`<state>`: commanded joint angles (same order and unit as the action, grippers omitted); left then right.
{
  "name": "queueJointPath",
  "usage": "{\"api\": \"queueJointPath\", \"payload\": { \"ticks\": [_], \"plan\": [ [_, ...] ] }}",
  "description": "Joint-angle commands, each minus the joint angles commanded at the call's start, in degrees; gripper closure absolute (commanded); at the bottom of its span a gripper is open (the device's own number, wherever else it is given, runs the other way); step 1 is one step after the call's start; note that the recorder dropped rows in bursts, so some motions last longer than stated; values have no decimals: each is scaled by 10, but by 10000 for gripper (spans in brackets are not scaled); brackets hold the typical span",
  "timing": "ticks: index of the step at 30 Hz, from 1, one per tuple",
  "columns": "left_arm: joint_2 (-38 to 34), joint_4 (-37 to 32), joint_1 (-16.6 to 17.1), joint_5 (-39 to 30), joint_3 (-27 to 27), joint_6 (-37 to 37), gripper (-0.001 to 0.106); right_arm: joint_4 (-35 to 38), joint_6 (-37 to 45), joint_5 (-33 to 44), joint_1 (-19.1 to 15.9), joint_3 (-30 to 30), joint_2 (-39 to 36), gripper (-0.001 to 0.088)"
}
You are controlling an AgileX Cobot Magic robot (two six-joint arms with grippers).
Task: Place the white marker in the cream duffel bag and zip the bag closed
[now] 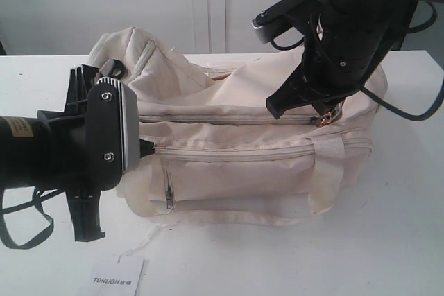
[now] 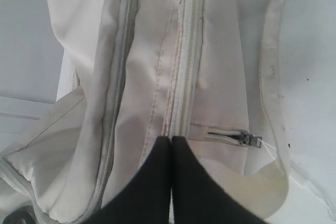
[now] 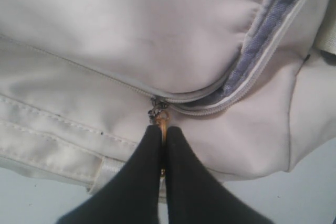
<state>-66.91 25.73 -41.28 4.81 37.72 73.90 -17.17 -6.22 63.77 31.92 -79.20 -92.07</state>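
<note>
Exterior view | cream duffel bag (image 1: pixel 243 164) lies left-right | right end effector (image 3: pixel 163 129) pinches zipper pull (image 3: pixel 163 119)

The cream duffel (image 1: pixel 243 164) lies on its side on the white worktop (image 1: pixel 388 240), its long axis running from 9 to 3 o'clock. Its top zip (image 1: pixel 229 119) is closed up to the slider (image 3: pixel 156 104) and gold pull (image 3: pixel 163 123) near the 3 o'clock end. A short stretch beyond the slider gapes.
</note>
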Motion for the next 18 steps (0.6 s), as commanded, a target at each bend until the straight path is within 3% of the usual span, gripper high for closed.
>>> {"api": "queueJointPath", "payload": {
  "ticks": [8,14,18],
  "plan": [
    [-5,6,35,12,4,-9,1053,2,0,0,0,0,0,868],
    [-6,-16,24,-8,4,-7,1051,6,0,-2,0,0,0,868],
    [-6,-35,6,-34,4,-4,917,7,0,-4,0,0,0,868]
  ]
}}
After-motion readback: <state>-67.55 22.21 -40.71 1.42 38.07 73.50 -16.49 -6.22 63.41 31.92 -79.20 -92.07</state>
